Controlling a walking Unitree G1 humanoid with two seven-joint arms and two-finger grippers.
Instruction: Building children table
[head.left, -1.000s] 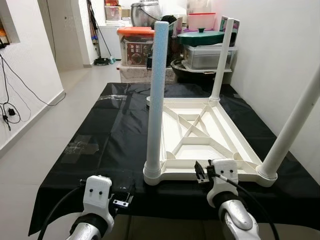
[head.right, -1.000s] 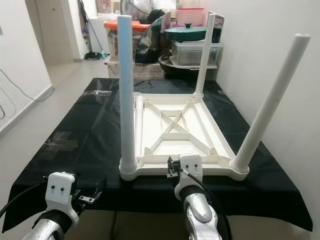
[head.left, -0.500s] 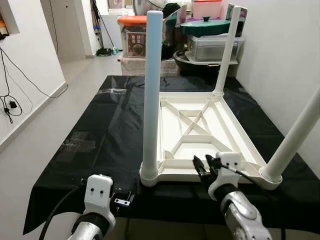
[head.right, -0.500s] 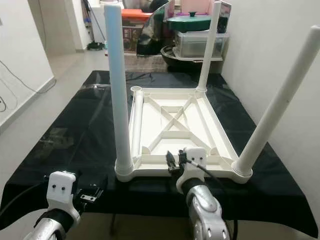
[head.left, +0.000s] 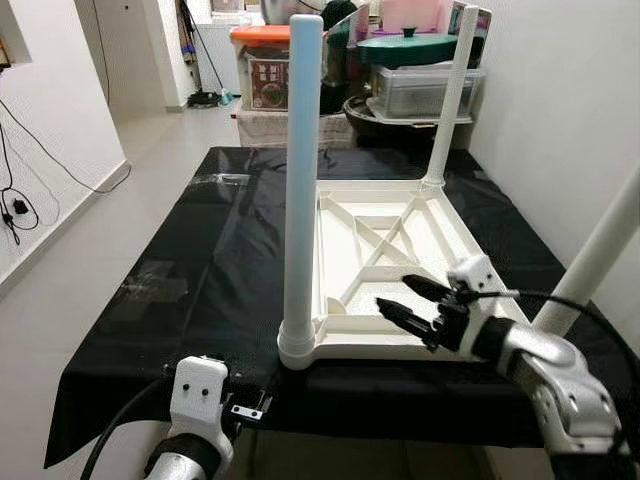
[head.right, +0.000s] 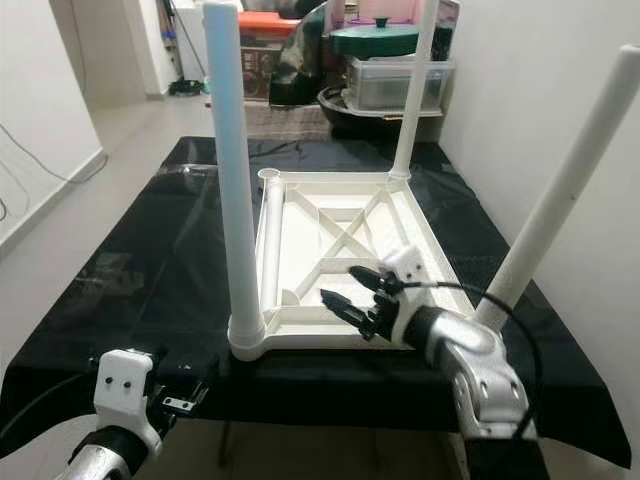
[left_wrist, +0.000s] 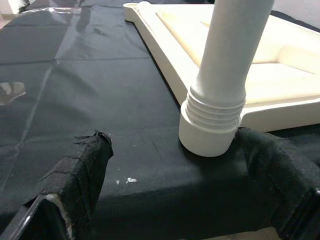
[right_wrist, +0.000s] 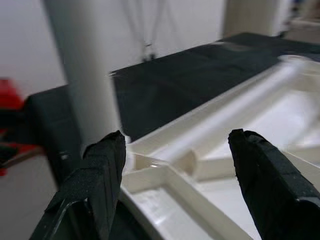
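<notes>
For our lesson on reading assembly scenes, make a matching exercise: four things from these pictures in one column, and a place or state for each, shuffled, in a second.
Things
1. tabletop
2. near-left leg
3. right gripper
4. loose leg

Places or states
A. fingers open, above the tabletop's near end
B. lying flat inside the tabletop's left side
C. upside down on the black cloth
D. standing upright in a corner socket

Pairs: 1-C, 2-D, 3-A, 4-B

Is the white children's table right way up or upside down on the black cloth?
Upside down: the tabletop lies flat with its ribbed underside showing, and the screwed-in legs point upward.
</notes>
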